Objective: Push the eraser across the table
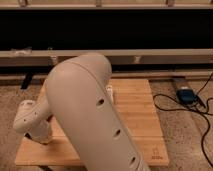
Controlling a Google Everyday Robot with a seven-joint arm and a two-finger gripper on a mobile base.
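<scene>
My pale arm (95,120) fills the middle of the camera view and covers much of the table (137,112), a small one with a light wooden plank top. The gripper (36,134) is low at the table's front left, close to the left edge, seen only as the rounded white wrist housing (27,117) pointing down at the planks. The eraser is hidden; I cannot pick it out under or beside the gripper.
A small pale block (109,93) peeks out beside the arm at mid-table. On the speckled floor to the right lie a blue device (186,95) and black cables (200,120). A long pale ledge (150,55) runs behind the table under a dark wall.
</scene>
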